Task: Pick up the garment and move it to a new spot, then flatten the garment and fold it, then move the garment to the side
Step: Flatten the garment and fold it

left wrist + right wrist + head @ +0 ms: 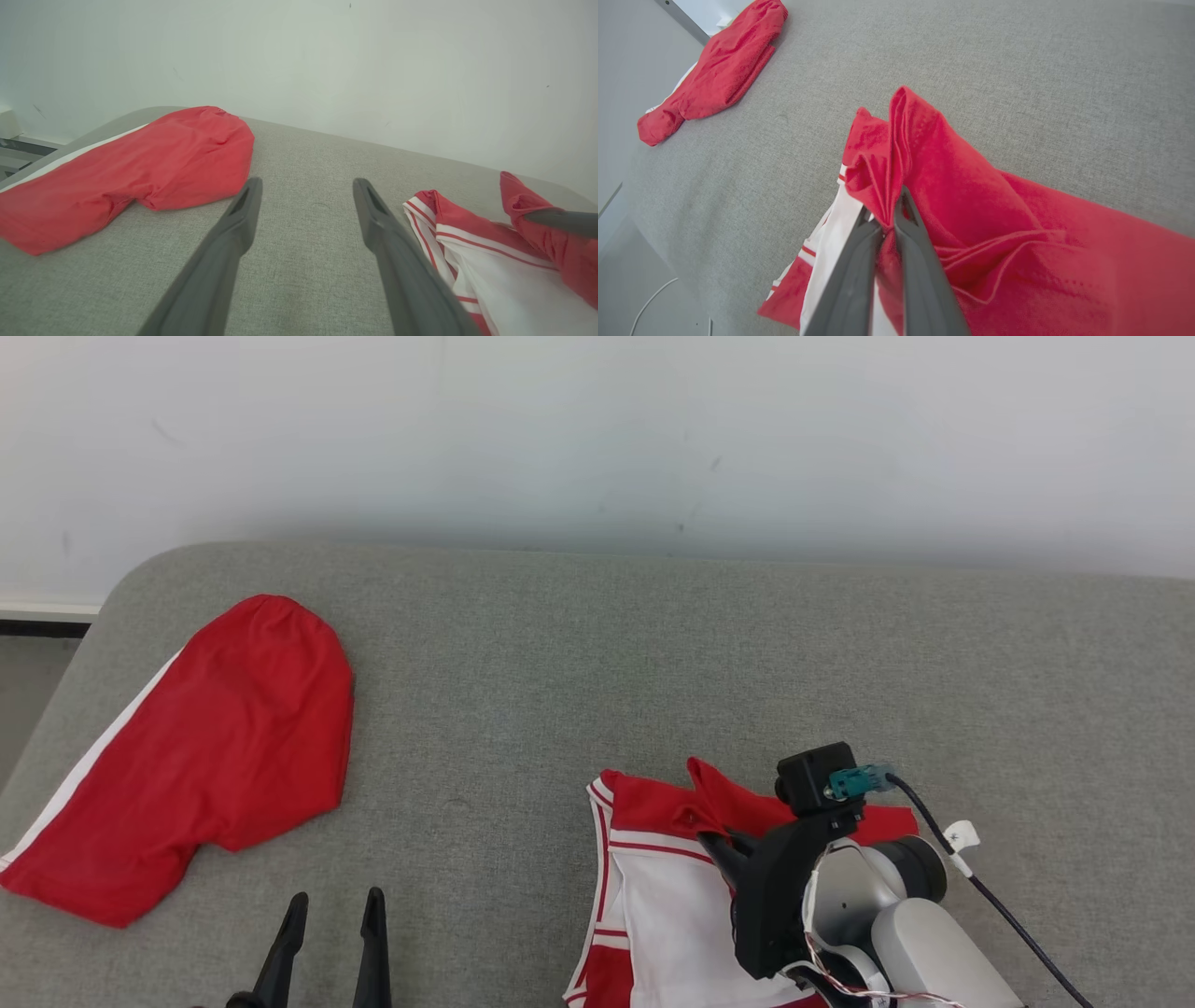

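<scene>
The garment [665, 905], red and white with red stripes, lies crumpled at the near right of the grey padded table [653, 653]. My right gripper [721, 842] is shut on a raised red fold of it, and the right wrist view shows the fingers [909, 242] pinching that red cloth [971, 196] just above the surface. My left gripper [336, 898] hovers open at the near left, with nothing between its fingers. In the left wrist view, the left gripper [307, 183] points over bare fabric, with the garment [490, 266] to its right.
A second red garment with a white side stripe [215, 747] lies flat at the table's left end, also seen as red cloth [140, 158] in the left wrist view and as a red bundle [719, 70] in the right wrist view. A pale wall stands behind. A black cable [1008, 915] trails from the right wrist.
</scene>
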Robot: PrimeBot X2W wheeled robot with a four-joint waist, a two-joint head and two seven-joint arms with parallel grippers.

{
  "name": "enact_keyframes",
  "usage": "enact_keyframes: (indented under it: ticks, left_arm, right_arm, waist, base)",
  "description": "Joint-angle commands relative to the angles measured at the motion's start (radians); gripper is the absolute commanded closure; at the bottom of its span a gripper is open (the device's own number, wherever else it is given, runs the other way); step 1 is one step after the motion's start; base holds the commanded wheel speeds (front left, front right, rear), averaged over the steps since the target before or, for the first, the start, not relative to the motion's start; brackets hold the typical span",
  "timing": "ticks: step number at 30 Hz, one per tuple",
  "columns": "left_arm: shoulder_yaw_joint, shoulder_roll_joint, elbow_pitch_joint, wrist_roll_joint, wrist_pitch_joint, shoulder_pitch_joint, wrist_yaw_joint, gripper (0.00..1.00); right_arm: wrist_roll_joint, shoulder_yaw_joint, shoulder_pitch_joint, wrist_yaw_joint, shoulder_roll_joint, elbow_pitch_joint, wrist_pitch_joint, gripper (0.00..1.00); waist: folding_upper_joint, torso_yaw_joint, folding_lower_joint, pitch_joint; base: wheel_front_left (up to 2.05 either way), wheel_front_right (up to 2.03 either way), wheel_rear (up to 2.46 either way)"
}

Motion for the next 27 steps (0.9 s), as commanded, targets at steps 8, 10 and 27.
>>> enact_keyframes:
  ticks: [8, 10, 27]
  left_arm:
    - [-0.015, 0.000, 0.007, -0.007, 0.000, -0.020, 0.004, 0.00]
    - [-0.019, 0.000, 0.010, -0.007, 0.000, -0.022, 0.003, 0.00]
    - [-0.014, 0.000, 0.006, -0.011, 0.000, 0.011, 0.005, 0.00]
  right_arm:
    - [0.080, 0.105, -0.099, -0.002, 0.001, 0.159, -0.078, 1.00]
    - [0.098, 0.125, -0.119, -0.002, 0.000, 0.195, -0.097, 1.00]
    - [0.268, 0.101, -0.196, -0.002, 0.000, 0.219, -0.365, 0.00]
  waist:
    - [0.0000, 0.032, 0.0000, 0.014]
    - [0.0000, 0.036, 0.0000, 0.015]
    - [0.0000, 0.003, 0.0000, -0.027]
  base:
    - [0.00, 0.00, 0.00]
    - [0.00, 0.00, 0.00]
    - [0.00, 0.00, 0.00]
